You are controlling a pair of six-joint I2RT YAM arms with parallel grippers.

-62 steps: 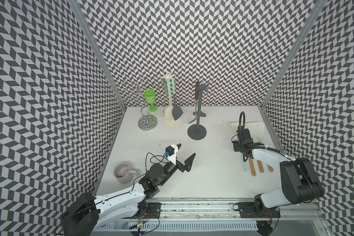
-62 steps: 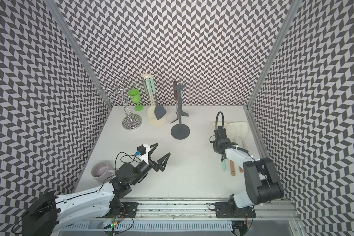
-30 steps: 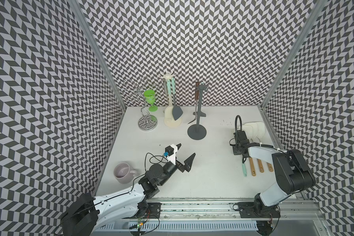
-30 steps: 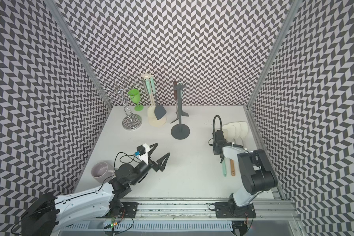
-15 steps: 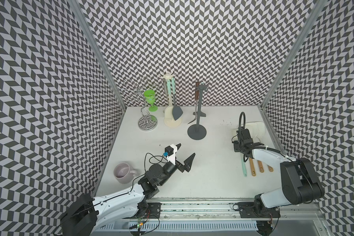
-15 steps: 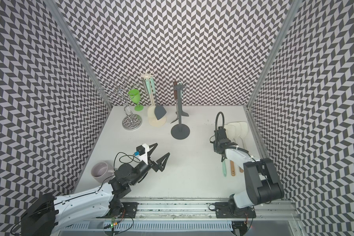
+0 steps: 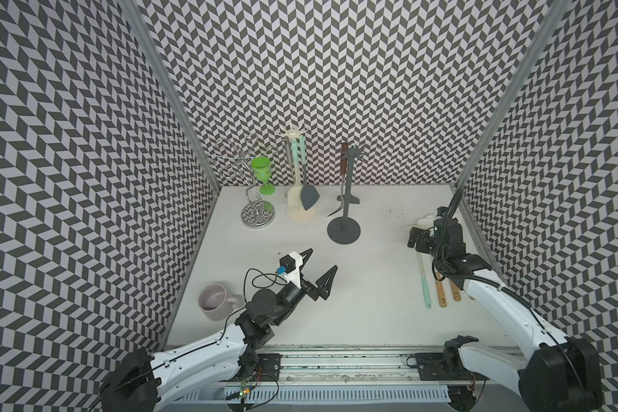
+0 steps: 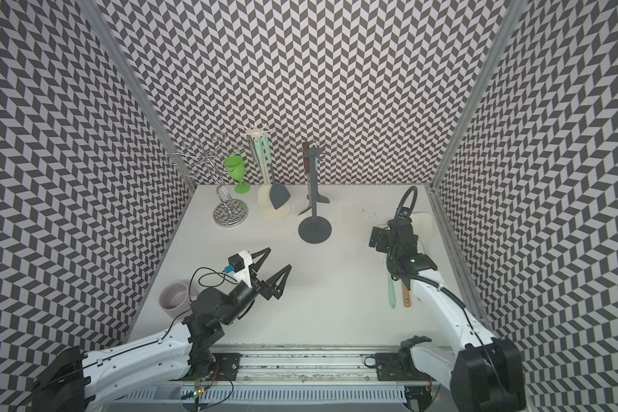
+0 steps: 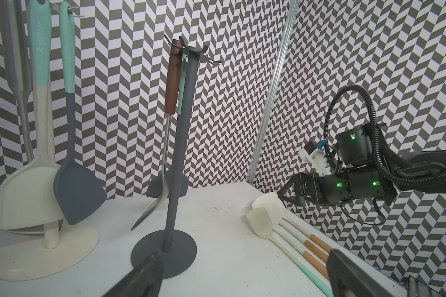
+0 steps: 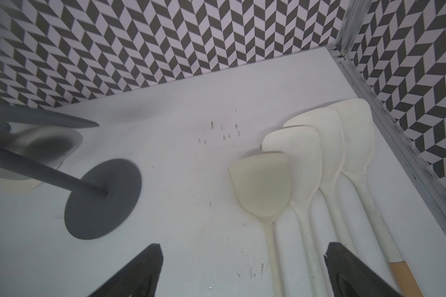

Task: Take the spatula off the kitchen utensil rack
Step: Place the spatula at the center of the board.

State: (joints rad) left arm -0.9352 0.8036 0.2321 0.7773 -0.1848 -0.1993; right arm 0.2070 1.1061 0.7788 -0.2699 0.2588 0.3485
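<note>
A cream spatula with a mint handle (image 7: 423, 281) (image 8: 390, 289) lies flat on the table at the right, its blade (image 10: 262, 185) (image 9: 260, 221) pointing to the back. My right gripper (image 7: 415, 239) (image 8: 375, 239) (image 10: 242, 257) hovers open just above its neck and holds nothing. The grey utensil rack (image 7: 344, 199) (image 8: 313, 199) (image 9: 177, 159) stands mid-back, with a brown-handled metal spatula and a dark spatula (image 9: 155, 189) hanging on it. My left gripper (image 7: 322, 259) (image 8: 278, 258) (image 9: 243, 259) is open and empty, in front of that rack.
Wooden-handled cream spatulas (image 7: 441, 289) (image 10: 307, 159) lie beside the mint-handled one, against the right wall rail. A cream rack (image 7: 302, 214) carries a cream and a grey spatula (image 7: 308, 196). A wire stand (image 7: 254, 210), a green goblet (image 7: 263, 174) and a mug (image 7: 215, 301) stand at the left.
My right gripper's jaws have opened wide and its arm has shifted slightly above the spatulas on the table. The left arm has shifted slightly to the left.
</note>
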